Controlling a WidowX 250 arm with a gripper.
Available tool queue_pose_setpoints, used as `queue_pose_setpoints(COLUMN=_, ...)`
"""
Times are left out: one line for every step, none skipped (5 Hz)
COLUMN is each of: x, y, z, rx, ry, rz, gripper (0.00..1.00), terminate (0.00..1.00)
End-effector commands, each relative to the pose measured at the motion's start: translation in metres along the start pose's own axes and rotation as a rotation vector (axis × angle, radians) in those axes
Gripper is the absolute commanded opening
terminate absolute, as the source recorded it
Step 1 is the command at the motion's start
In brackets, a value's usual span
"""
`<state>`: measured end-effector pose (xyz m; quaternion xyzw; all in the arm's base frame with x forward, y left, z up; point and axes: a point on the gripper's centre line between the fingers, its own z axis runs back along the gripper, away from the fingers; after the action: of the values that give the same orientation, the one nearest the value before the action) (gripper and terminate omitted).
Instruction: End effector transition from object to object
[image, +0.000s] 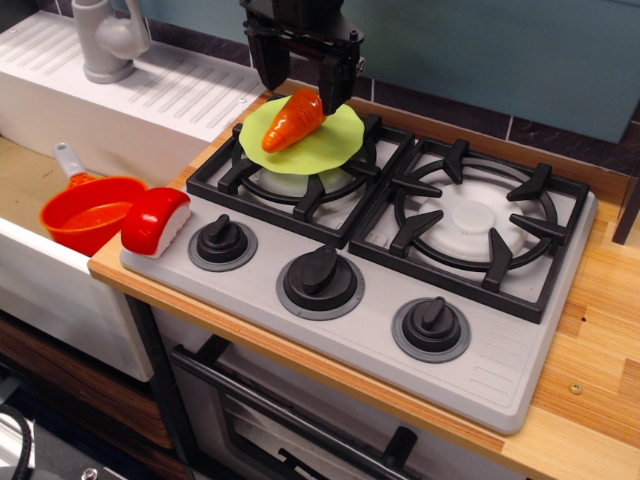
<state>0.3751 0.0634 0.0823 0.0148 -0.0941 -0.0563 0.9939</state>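
Note:
An orange toy carrot (293, 120) lies on a lime green plate (320, 142) that rests on the rear left burner of the toy stove (400, 300). My black gripper (302, 88) hangs just above the carrot's upper end. Its two fingers are spread apart, one on each side of the carrot's tip, and hold nothing. A red and white toy sushi piece (155, 222) sits at the stove's front left corner.
An orange pot (90, 212) with a grey handle sits in the sink at the left. A grey faucet (108, 38) stands at the back left. Three black knobs (320, 280) line the stove front. The wooden counter (600, 340) runs to the right.

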Motion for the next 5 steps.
queue_pose_setpoints(x=0.000, y=0.000, z=0.000, rx=0.000, ry=0.000, rz=0.000, gripper=1.00, terminate=0.00)
queue_pose_setpoints(x=0.005, y=0.000, z=0.015, rx=0.001, ry=0.024, rz=0.009, gripper=1.00, terminate=0.00)
queue_pose_setpoints(x=0.001, y=-0.003, z=0.038, rx=0.013, ry=0.062, rz=0.032, gripper=1.00, terminate=0.00)
queue_pose_setpoints(x=-0.005, y=-0.001, z=0.058, rx=0.008, ry=0.084, rz=0.050, gripper=1.00, terminate=0.00)
queue_pose_setpoints(x=-0.019, y=0.012, z=0.067, rx=0.026, ry=0.100, rz=0.031, gripper=1.00, terminate=0.00)
